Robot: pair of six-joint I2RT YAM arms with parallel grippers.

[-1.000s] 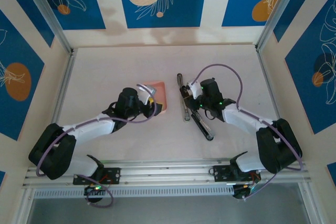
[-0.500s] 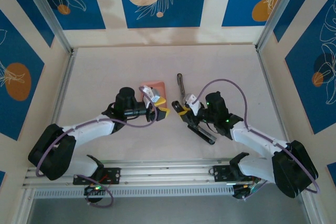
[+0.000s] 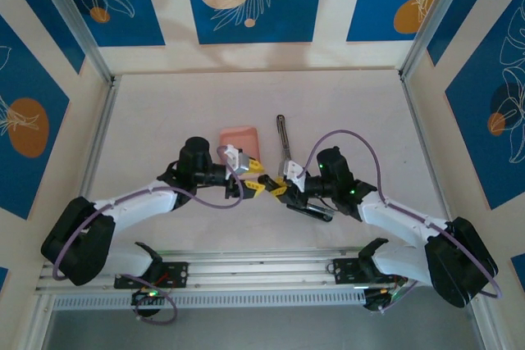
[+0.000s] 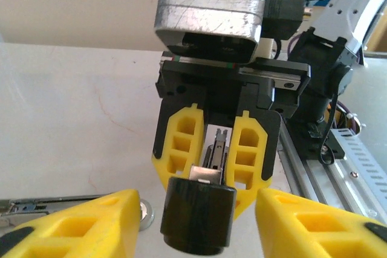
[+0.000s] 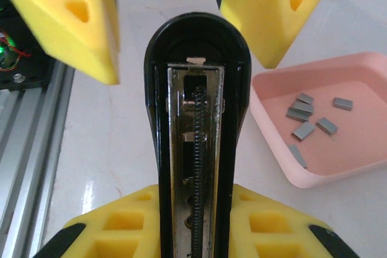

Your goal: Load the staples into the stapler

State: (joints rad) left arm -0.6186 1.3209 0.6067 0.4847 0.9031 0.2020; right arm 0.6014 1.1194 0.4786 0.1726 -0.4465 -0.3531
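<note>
The staples (image 5: 309,117) lie loose in the pink tray (image 5: 326,178), just beside the stapler (image 5: 195,89). The right gripper (image 5: 195,209) is clamped on the stapler, whose magazine channel lies open with the spring showing. The left gripper (image 4: 195,203) stands wide, its fingers either side of the stapler's black tip with gaps between.

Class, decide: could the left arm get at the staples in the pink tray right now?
Probably yes: the staples lie uncovered in the open tray, and the left claw is open. It straddles the end of the stapler, though, so it must back off first.
</note>
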